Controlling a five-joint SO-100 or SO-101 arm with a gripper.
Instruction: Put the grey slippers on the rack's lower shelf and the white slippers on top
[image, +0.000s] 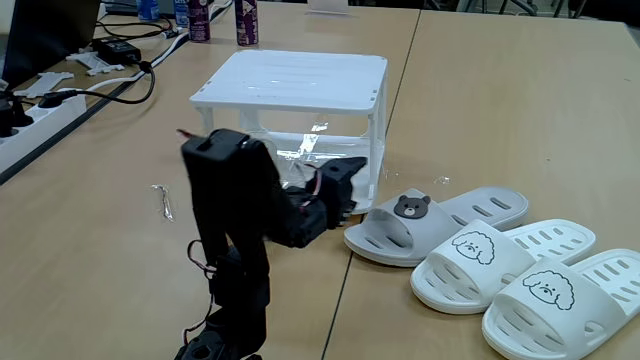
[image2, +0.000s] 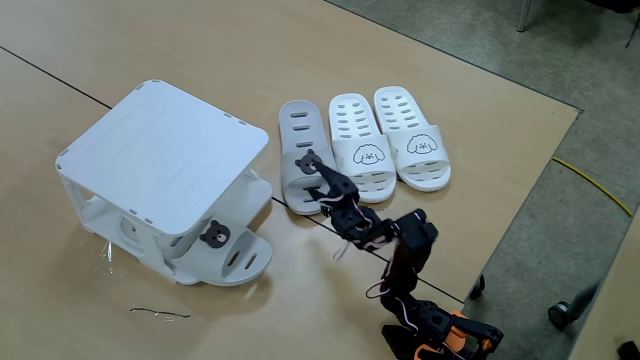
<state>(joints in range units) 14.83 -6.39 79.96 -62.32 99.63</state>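
The white rack (image: 290, 80) (image2: 165, 150) stands on the wooden table. One grey slipper (image2: 228, 250) lies on its lower shelf (image2: 180, 272), toe sticking out at the front. The other grey slipper (image: 425, 222) (image2: 298, 150) lies flat on the table beside the rack. My gripper (image: 352, 195) (image2: 322, 178) hovers at that slipper's toe end, next to the bear face, and looks open with nothing held. Both white slippers (image: 490, 258) (image2: 360, 140) lie side by side just beyond the grey one. The rack's top (image2: 150, 140) carries nothing.
The black arm's base (image2: 415, 310) sits at the table's near edge. A power strip (image: 30, 112), cables and bottles (image: 246, 22) line the far left in a fixed view. A small wire (image: 163, 202) lies on the table left of the arm.
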